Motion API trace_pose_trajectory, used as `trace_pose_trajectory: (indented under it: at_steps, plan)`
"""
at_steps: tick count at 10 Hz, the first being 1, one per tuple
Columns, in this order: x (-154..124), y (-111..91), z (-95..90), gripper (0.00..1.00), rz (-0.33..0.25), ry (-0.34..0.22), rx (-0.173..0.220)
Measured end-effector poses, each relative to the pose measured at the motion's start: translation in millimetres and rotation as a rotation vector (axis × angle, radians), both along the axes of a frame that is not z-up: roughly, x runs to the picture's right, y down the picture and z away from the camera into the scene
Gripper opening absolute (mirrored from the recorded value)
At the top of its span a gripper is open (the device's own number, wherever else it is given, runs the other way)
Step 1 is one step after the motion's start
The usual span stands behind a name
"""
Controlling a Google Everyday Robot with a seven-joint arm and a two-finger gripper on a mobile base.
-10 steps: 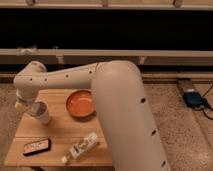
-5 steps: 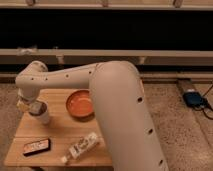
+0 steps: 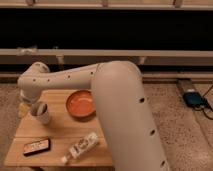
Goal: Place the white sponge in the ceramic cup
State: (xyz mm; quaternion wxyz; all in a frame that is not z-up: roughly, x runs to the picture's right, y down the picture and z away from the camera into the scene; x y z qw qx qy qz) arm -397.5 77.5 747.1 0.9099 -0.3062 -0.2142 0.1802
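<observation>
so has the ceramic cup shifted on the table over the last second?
No. The ceramic cup sits at the same spot left of the orange bowl near the table's left edge. The tool hangs just above and left of it.

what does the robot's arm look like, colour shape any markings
The arm is a thick, smooth, rounded tube in off-white, widest near the camera and narrowing toward a rounded joint at the far end. Small dark dots run in rows along its shell. No cables show. The gripper sits low at the table's left edge, beside the cup, hard to make out.

Claw [image 3: 25, 106] beside (left of) ceramic cup [image 3: 40, 113].
</observation>
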Motion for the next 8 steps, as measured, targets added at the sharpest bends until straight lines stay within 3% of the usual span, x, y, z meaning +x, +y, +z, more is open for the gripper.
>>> trace_pose_trajectory:
  at_steps: [2, 5, 8]
  plan:
    - [18, -9, -4.1, 0.80, 0.035, 0.005, -0.003]
    - [46, -19, -11.6, 0.80, 0.042, -0.002, -0.003]
    - [43, -17, -13.0, 0.80, 0.039, -0.006, -0.004]
